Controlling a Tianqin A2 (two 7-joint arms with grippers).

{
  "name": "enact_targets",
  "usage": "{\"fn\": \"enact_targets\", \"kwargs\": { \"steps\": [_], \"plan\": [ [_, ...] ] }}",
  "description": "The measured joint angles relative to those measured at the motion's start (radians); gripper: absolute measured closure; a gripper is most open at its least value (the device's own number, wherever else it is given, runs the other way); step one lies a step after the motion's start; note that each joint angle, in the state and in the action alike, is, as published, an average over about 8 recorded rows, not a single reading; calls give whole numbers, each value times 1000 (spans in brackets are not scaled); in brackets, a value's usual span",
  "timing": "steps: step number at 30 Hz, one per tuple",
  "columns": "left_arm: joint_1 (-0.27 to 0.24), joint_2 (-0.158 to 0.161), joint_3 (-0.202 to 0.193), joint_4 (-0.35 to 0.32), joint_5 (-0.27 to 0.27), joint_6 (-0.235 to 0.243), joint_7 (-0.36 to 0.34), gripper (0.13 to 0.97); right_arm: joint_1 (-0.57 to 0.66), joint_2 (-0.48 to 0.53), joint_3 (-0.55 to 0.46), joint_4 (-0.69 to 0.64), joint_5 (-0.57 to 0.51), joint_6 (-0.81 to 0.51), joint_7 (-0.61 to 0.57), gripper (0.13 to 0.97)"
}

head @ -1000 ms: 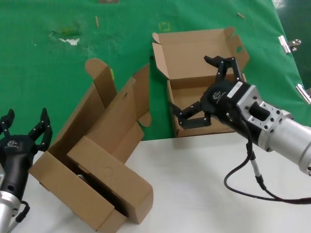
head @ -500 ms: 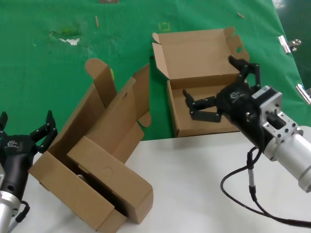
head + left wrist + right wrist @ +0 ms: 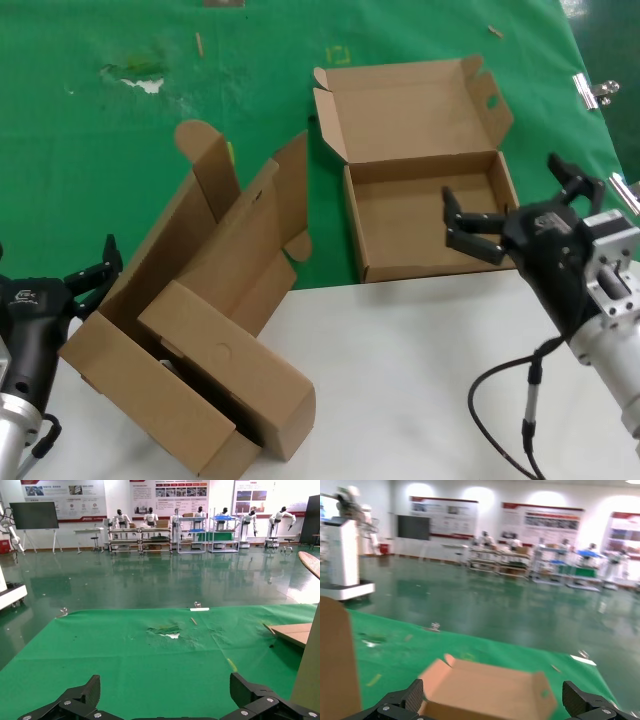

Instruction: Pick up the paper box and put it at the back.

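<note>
The paper box (image 3: 425, 225) lies open on the green cloth (image 3: 120, 140), its tray empty and its lid (image 3: 405, 105) folded away toward the far side. My right gripper (image 3: 500, 180) is open and empty, at the tray's right front corner and above it. In the right wrist view the box (image 3: 485, 685) shows between the open fingers (image 3: 412, 697) of that gripper (image 3: 495, 696). My left gripper (image 3: 55, 252) is open and empty at the front left, beside another cardboard box. In its own view the left gripper (image 3: 165, 692) faces bare green cloth.
Two other brown cardboard boxes (image 3: 200, 330) lie stacked at the front left, partly on the white tabletop (image 3: 420, 390). The cloth carries a whitish scuff (image 3: 140, 78) and a yellow square mark (image 3: 340, 53). Metal clips (image 3: 597, 92) hold the cloth's right edge.
My right gripper has drawn back from over the box tray, to the right and toward the front, staying open. My left gripper has opened wider. The box has not moved.
</note>
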State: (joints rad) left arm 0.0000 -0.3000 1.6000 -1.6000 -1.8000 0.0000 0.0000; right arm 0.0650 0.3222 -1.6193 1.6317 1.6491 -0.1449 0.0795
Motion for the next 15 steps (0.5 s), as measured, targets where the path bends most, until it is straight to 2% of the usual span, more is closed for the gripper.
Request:
{"fn": "enact_targets", "kwargs": {
  "steps": [7,15],
  "plan": [
    [0,0,0,0,0,0,0,181,-40,-14,12,-20,94,91,-50,129],
    [0,0,0,0,0,0,0,139,-46,-16,14,-23,108,103,-57,129]
  ]
}}
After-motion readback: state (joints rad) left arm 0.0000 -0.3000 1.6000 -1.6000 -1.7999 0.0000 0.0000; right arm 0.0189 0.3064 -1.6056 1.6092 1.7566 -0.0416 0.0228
